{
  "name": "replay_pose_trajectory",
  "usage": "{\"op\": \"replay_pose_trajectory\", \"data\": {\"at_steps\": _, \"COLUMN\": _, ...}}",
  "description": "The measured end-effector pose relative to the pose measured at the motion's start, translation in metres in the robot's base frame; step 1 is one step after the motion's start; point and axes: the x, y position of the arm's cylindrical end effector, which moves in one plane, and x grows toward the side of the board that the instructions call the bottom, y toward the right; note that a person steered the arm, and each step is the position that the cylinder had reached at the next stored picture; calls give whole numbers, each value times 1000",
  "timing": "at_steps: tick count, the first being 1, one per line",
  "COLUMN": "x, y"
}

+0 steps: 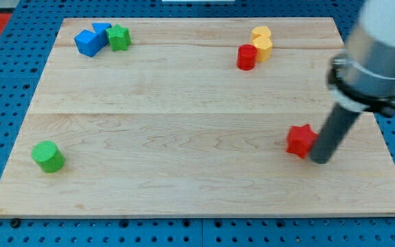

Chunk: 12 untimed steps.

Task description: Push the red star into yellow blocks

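- Eight small blocks lie on the wooden bench (184, 137), which sits on a blue pegboard (5, 82).
- No fingers on me at all: I end in a straight dark rod, so there is nothing to spread wide or close, and nothing is held.
- My tip (319, 159) rests on the bench toward the view's right, just beside the red star (300, 140), on the star's right and slightly lower side. Touching or a hair apart, I cannot tell.
- The red star sits right of the board's middle, in its lower half, well apart from every other block.
- Two yellow blocks stand near the view's top, right of centre: one yellow block (260, 33) behind and a second yellow block (263, 48) in front of it, the pair touching or nearly so. Their exact shapes are hard to make out.
- A red cylinder (246, 57) stands just beside the front yellow block, on its left and lower side.
- At the view's top left, a blue block (88, 42) and a second blue block (102, 29) huddle together, with a green star-like block (118, 38) just to their right.
- A green cylinder (48, 156) stands alone near the view's bottom left corner.
- The red star lies well below the yellow blocks and to their right.
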Motion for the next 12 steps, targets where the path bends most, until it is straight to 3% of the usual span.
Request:
{"op": "replay_pose_trajectory", "data": {"at_steps": 1, "x": -2, "y": -24}}
{"op": "replay_pose_trajectory", "data": {"at_steps": 4, "x": -116, "y": -10}}
{"op": "replay_pose_trajectory", "data": {"at_steps": 9, "x": -119, "y": -106}}
{"op": "replay_pose_trajectory", "data": {"at_steps": 12, "x": -164, "y": -74}}
